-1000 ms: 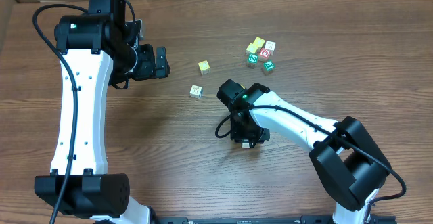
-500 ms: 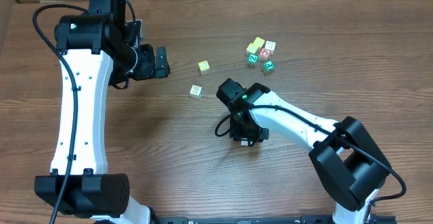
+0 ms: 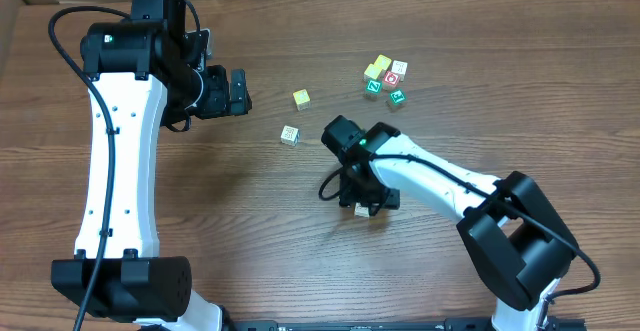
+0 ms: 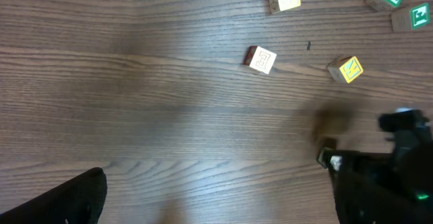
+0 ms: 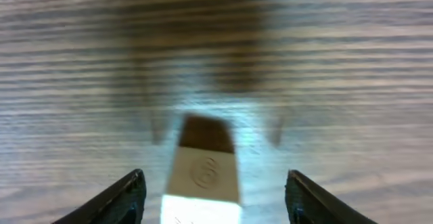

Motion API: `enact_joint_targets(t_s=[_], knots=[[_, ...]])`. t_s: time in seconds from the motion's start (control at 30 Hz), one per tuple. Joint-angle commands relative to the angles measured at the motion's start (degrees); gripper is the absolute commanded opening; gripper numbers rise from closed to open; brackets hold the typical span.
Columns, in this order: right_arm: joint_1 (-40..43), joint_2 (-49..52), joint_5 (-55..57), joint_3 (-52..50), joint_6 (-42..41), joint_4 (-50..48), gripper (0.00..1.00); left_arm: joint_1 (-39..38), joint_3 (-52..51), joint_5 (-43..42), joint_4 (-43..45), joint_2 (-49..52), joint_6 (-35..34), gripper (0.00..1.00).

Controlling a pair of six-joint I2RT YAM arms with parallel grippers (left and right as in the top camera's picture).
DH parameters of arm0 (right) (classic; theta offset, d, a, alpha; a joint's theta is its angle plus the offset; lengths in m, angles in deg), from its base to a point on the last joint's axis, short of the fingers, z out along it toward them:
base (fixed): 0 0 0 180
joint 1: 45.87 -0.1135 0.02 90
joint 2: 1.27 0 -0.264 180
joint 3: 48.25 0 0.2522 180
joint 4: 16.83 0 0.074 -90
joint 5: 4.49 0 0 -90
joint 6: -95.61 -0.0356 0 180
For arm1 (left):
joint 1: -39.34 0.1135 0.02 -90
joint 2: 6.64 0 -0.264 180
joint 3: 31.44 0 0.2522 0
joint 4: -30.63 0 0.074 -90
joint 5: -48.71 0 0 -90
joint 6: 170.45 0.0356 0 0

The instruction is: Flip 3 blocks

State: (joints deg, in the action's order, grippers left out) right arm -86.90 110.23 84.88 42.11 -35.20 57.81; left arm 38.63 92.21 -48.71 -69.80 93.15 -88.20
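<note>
right gripper: your nearest tool. it points down at the table with its jaws spread and grips nothing.
cream block: it sits on the wood between the right gripper's fingers. your right wrist view shows a gap on each side, so neither finger touches it. its top is pale with a faint round print, and its far side is brown.
patterned block: whitish with a grey pattern on top. it lies flat, farther back and left of the right gripper, well apart from it.
stray block: it has a yellow face and you find it only in the left wrist view, to the right of the patterned block. overhead, the right arm covers that spot.
yellow block: yellow top, cream side. it lies behind the patterned block, near it but not touching.
left gripper: it hangs over the table left of the yellow block, jaws wide, with nothing between them. both fingers show, in the low left and right corners of its own view.
far cluster: two green cubes, a red cube, a yellow pair and a pale cube are packed close together at the back right, well apart from both grippers.
</note>
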Motion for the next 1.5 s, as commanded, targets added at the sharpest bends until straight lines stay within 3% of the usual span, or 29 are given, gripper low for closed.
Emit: enact_joint_targets(t_s=[0.0,0.03,0.1,0.3,0.33,0.4,0.57,0.63,0.73,0.83,1.07,1.17,1.47], knots=[[3.8,-0.37,0.7,9.01,0.5,1.68,0.7,0.31,1.16,0.39,-0.02,0.5,-0.59,1.0],[4.79,-0.37,0.35,11.15,0.52,1.99,0.72,0.31,1.16,0.39,-0.02,0.5,-0.59,1.0],[6.4,-0.37,-0.55,14.14,0.5,0.79,1.0,0.31,1.16,0.37,-0.02,0.5,-0.59,1.0],[8.61,-0.24,-3.19,14.1,-2.93,-10.45,1.0,0.31,1.16,0.39,-0.02,0.5,-0.59,1.0],[8.59,-0.24,-1.68,13.03,-6.29,-13.03,0.95,0.31,1.16,0.39,-0.02,0.5,-0.59,1.0],[8.0,0.02,0.13,12.13,-4.26,-15.43,0.91,0.31,1.16,0.39,-0.02,0.5,-0.59,1.0],[6.1,2.03,1.81,11.76,12.52,-19.93,0.77,0.31,1.16,0.39,-0.02,0.5,-0.59,1.0],[6.05,2.71,3.85,11.76,14.88,-19.63,0.77,0.31,1.16,0.39,-0.02,0.5,-0.59,1.0],[6.05,4.11,4.81,11.74,20.06,-18.91,0.85,0.31,1.16,0.39,-0.02,0.5,-0.59,1.0],[6.05,5.6,6.12,11.74,24.85,-17.97,0.84,0.31,1.16,0.37,-0.02,0.5,-0.59,1.0],[6.54,7.3,9.64,11.74,26.45,-17.33,0.75,0.31,1.16,0.39,-0.02,0.5,-0.59,1.0],[6.67,7.87,9.6,11.74,30.53,-18.36,0.59,0.31,1.16,0.39,-0.02,0.5,-0.59,1.0],[6.64,8.15,9.14,11.72,36.44,-18.78,0.59,0.31,1.16,0.37,-0.02,0.5,-0.59,1.0]])
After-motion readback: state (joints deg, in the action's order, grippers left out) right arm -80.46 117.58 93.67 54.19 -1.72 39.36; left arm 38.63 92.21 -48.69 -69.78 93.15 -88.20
